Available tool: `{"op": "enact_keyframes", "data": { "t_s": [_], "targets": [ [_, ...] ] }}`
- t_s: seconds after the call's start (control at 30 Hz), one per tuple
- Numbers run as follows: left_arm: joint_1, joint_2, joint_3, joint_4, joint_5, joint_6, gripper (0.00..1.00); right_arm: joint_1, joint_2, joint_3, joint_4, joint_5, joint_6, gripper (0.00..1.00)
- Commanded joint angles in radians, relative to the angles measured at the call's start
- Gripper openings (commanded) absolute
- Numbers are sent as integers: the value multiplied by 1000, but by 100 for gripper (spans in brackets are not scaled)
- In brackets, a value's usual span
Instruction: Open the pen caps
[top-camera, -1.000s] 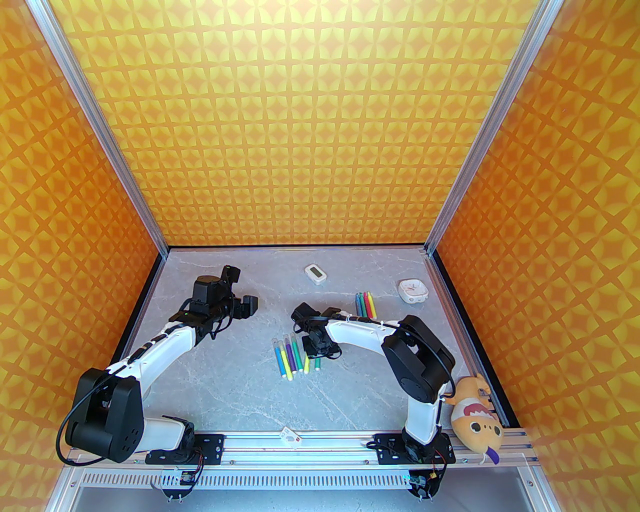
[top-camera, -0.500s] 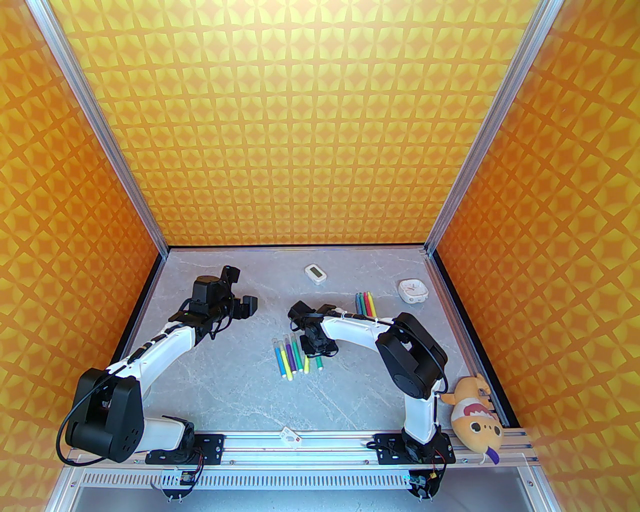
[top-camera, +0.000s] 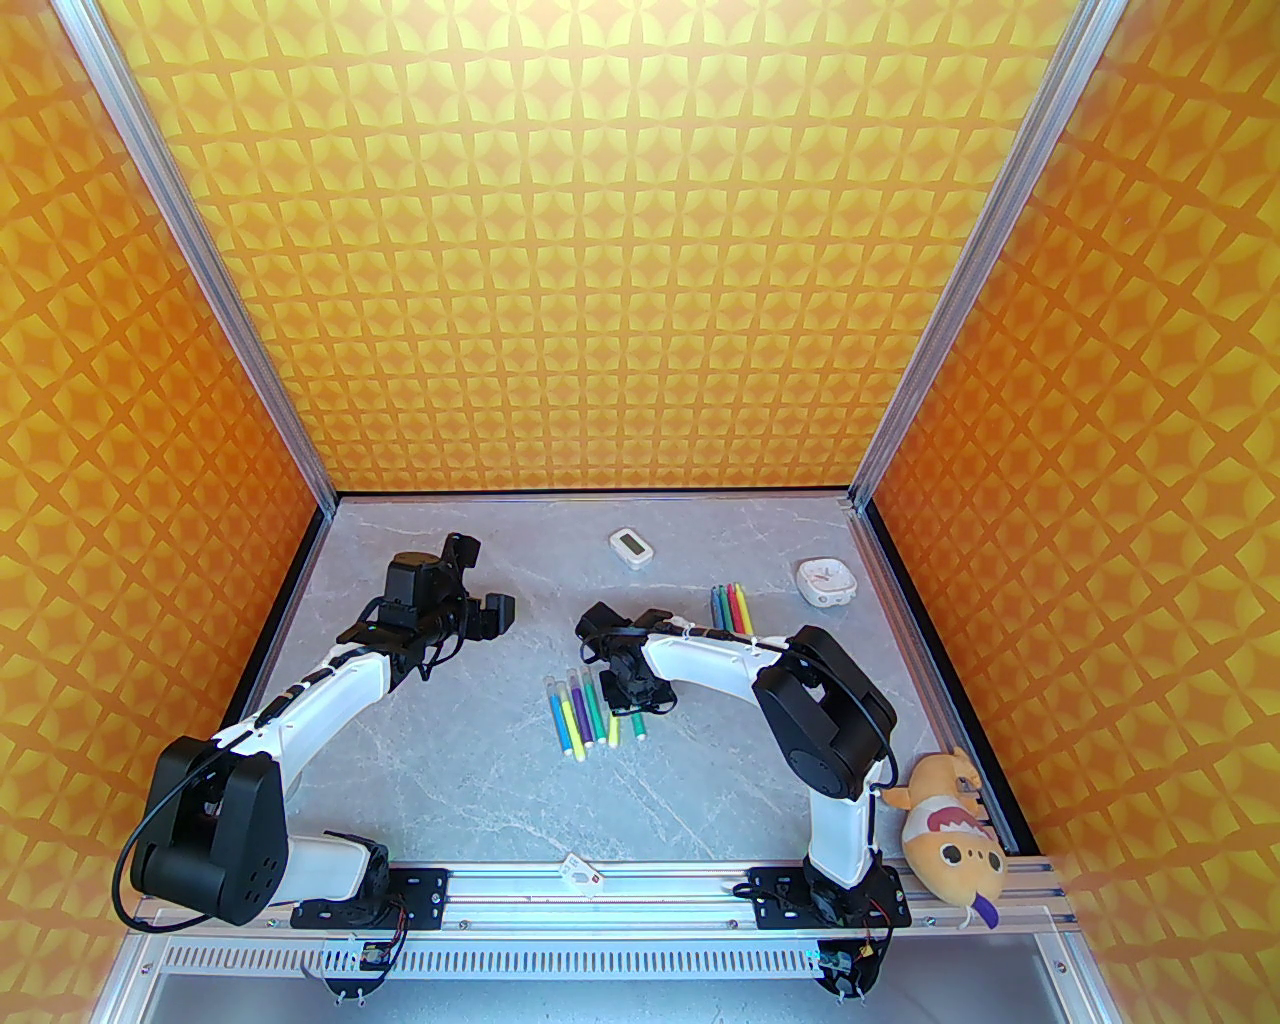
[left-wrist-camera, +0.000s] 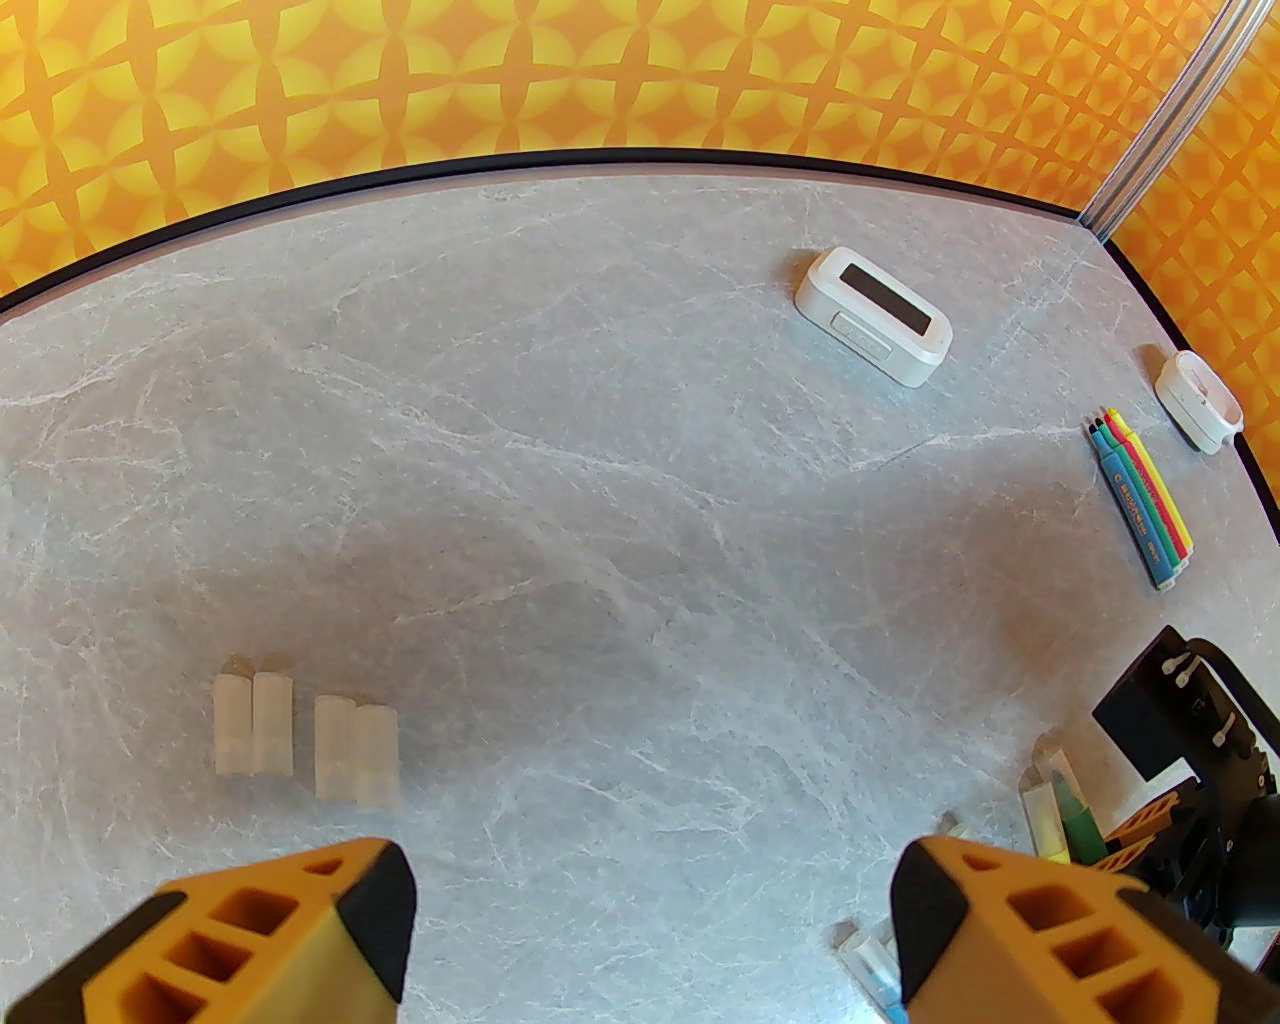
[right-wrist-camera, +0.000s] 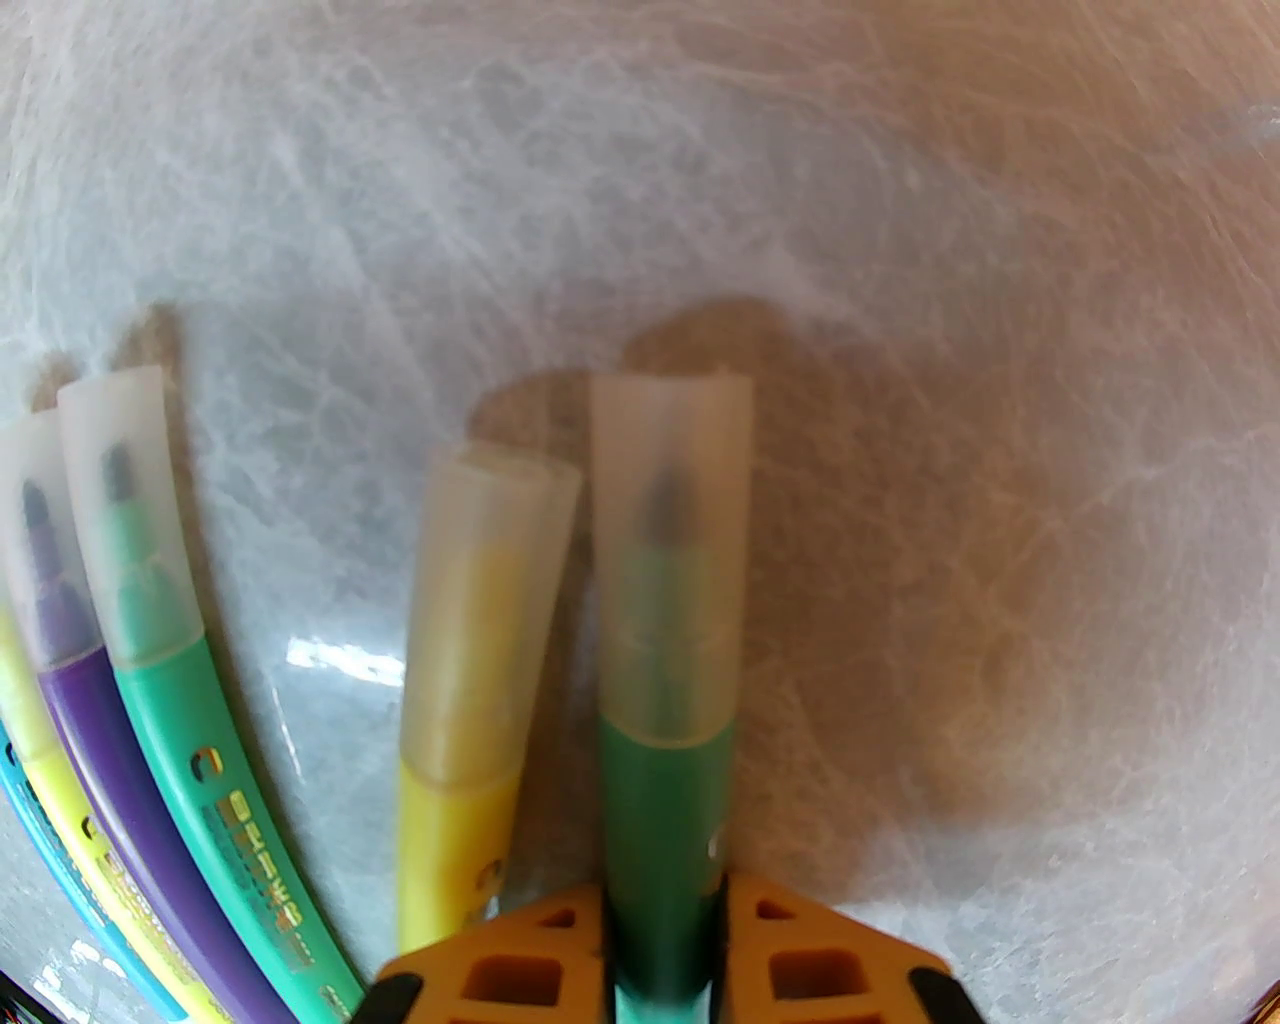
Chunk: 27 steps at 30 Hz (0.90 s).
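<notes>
In the right wrist view my right gripper (right-wrist-camera: 665, 900) is shut on the barrel of a green pen (right-wrist-camera: 668, 800). Its pale translucent cap (right-wrist-camera: 670, 560) is on and points away from me. A capped yellow pen (right-wrist-camera: 455, 830) lies just to its left, then teal (right-wrist-camera: 200, 740) and purple (right-wrist-camera: 110, 760) capped pens. From above, the right gripper (top-camera: 625, 692) sits at the right end of the row of pens (top-camera: 578, 715). My left gripper (top-camera: 487, 580) hovers open at the back left, above several loose pen caps (left-wrist-camera: 300, 730) lying on the table.
Several uncapped pens (top-camera: 731, 607) lie side by side at the back right. A white digital timer (top-camera: 630, 547) and a white clock (top-camera: 826, 580) stand near the back edge. A plush toy (top-camera: 950, 830) lies by the right arm's base.
My right arm has shifted slightly left and its jaws have closed on the green pen. The left arm has not moved.
</notes>
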Motion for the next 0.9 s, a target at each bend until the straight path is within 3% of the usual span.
{"op": "enact_keyframes", "data": {
  "t_s": [0.0,0.13,0.37,0.87],
  "targets": [
    [9,-26,33,-17,28,0,83,-18,64,-36,223,113,5,8],
    [9,-20,34,-8,63,-10,83,-18,11,-37,209,136,-26,2],
    [8,11,27,41,115,-57,82,-18,-77,-69,248,166,-66,0],
    [-17,61,55,65,257,-97,81,-18,-243,-157,464,-130,-205,0]
  ]
}}
